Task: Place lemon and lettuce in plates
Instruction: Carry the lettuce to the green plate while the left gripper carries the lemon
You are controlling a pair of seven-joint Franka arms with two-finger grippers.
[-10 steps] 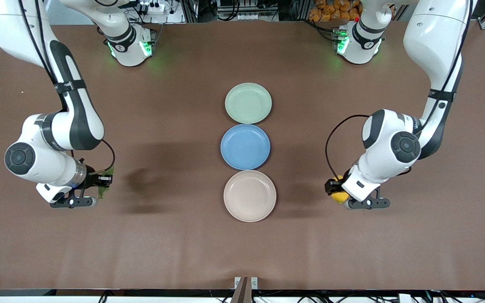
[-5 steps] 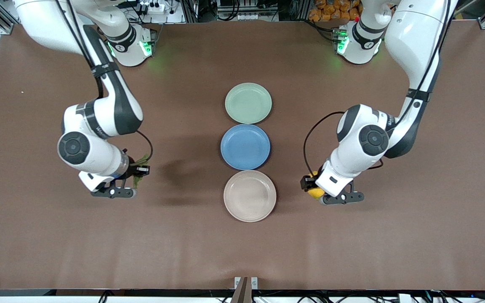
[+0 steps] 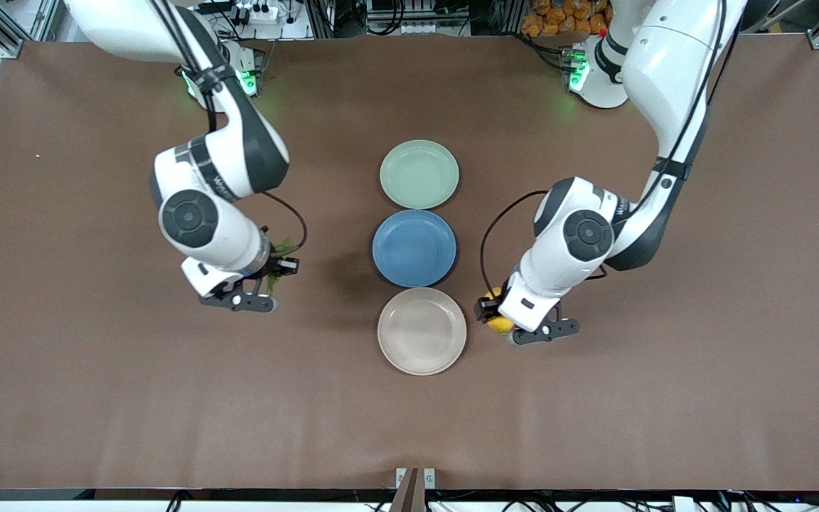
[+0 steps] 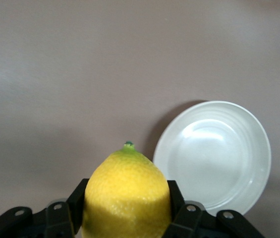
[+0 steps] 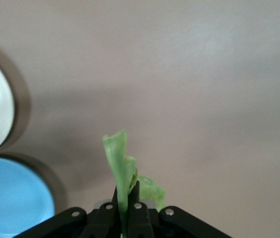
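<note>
The left gripper (image 3: 489, 318), fingers clamped on the lemon (image 3: 499, 323), hangs just beside the beige plate (image 3: 421, 331); released short of the rim, the lemon could roll across the surface (image 3: 97, 398). The right gripper (image 3: 276, 279) pinches the lettuce (image 3: 283, 247) by a thin edge over bare surface, well short of the mint green plate (image 3: 419, 174), so the leaf may slip free.

A blue plate (image 3: 414, 247) sits at the centre of the frame on the brown worktop (image 3: 97, 398), a round shallow dish whose inside is bare. In the right wrist view a part of it shows at the lower left corner of the frame. The worktop fills nearly the whole front view, its brown surface matte and faintly creased. Along the top edge of the frame, off the worktop, stand a white power strip (image 3: 253, 12) with plugs in it, metal frame rails, and a heap of orange packets (image 3: 559, 18). At the bottom centre a small metal bracket (image 3: 414, 478) is fixed to the worktop's edge.
</note>
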